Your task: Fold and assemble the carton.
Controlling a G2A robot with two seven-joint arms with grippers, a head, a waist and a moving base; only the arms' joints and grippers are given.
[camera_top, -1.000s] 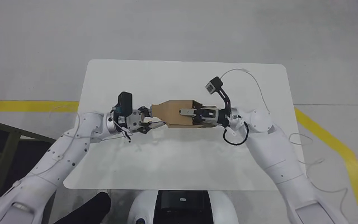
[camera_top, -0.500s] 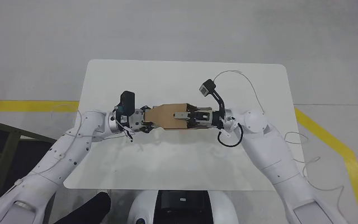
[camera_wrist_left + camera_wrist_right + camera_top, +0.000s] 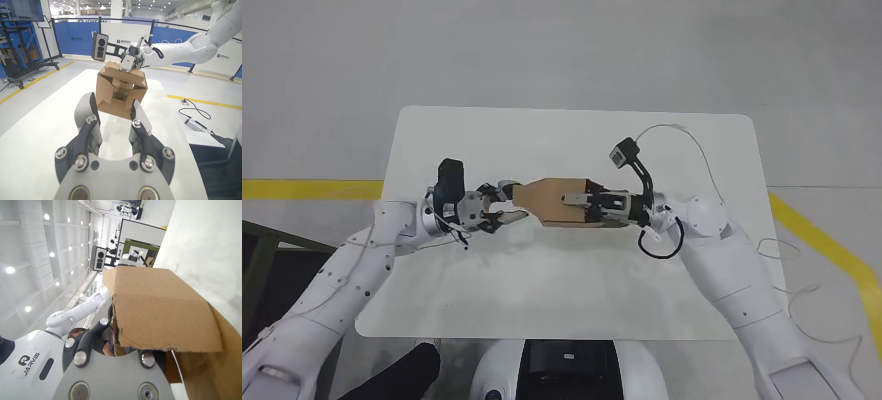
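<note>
A brown carton is held in the air above the middle of the white table. Its open end faces my left gripper, with the side flaps partly turned inward. My left gripper is open and just clear of that end; in the left wrist view its fingertips flank the carton's lower edge without touching it. My right gripper is shut on the carton's upper wall from the far end. In the right wrist view the carton hides most of the right gripper's fingers.
The table's far edge runs well behind the carton. A power adapter with its cable lies on the floor beyond the table's side edge. A loose cable loops above the right arm.
Half a second ago the right arm had pushed the carton left against the left gripper. Now the carton is back to the right and the left gripper has drawn away to the left, open.
</note>
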